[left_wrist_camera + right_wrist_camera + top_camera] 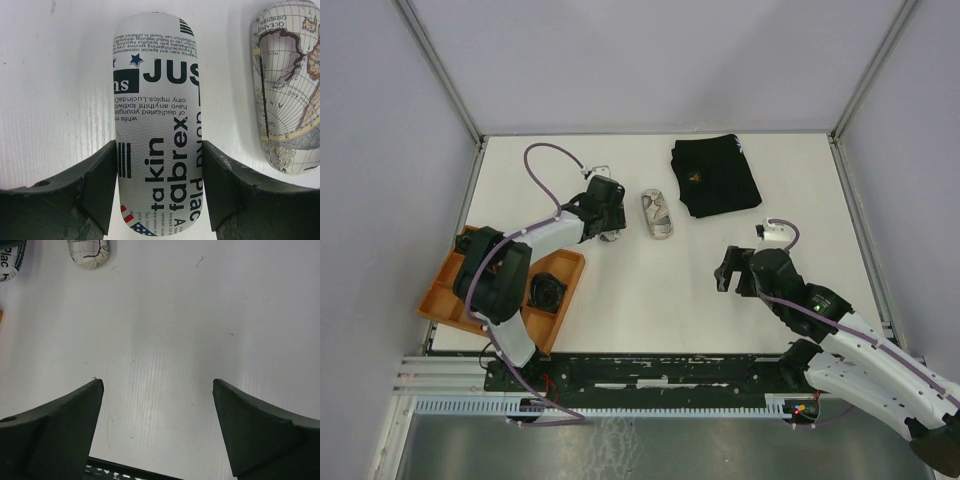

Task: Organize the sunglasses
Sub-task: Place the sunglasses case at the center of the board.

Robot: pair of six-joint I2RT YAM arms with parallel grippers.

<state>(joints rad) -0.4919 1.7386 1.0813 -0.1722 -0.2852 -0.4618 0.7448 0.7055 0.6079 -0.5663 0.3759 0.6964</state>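
Observation:
No sunglasses can be made out in any view. My left gripper [159,185] [607,222] is shut on a newspaper-print oval glasses case [156,115], its pads pressed against both long sides near one end. The case is held just above the white table. A map-print oval case [289,95] [657,214] [88,251] lies just to its right, apart from it. My right gripper [157,385] [734,272] hangs open over bare table at the near right, nothing between its fingers.
An orange tray [445,292] sits at the near left with a dark item [548,290] in one compartment. A folded black cloth [715,176] lies at the back right.

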